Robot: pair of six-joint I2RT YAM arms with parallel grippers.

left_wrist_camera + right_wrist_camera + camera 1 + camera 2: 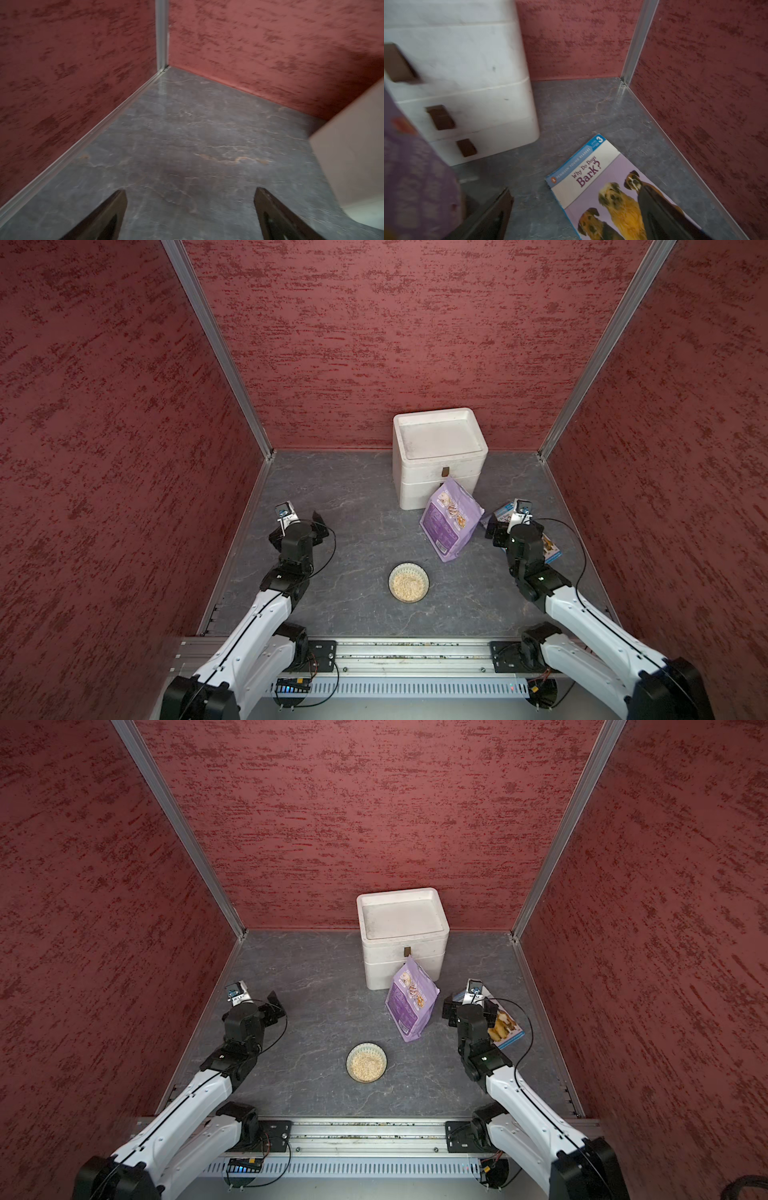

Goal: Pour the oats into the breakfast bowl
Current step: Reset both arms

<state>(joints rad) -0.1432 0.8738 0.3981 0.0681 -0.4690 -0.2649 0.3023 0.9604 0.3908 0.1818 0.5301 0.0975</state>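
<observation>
Two gape empty: left end effector (190, 192), right end effector (575, 193); oats (408, 585) sit in the bowl (409, 566), so I'd call pouring done.

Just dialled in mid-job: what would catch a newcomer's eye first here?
The lavender pouch stands tilted in front of the white foam box, held by neither arm. Nearer the robot, the breakfast bowl sits alone mid-table with oats in it. A dog-cover book lies flat under the open right gripper.
</observation>
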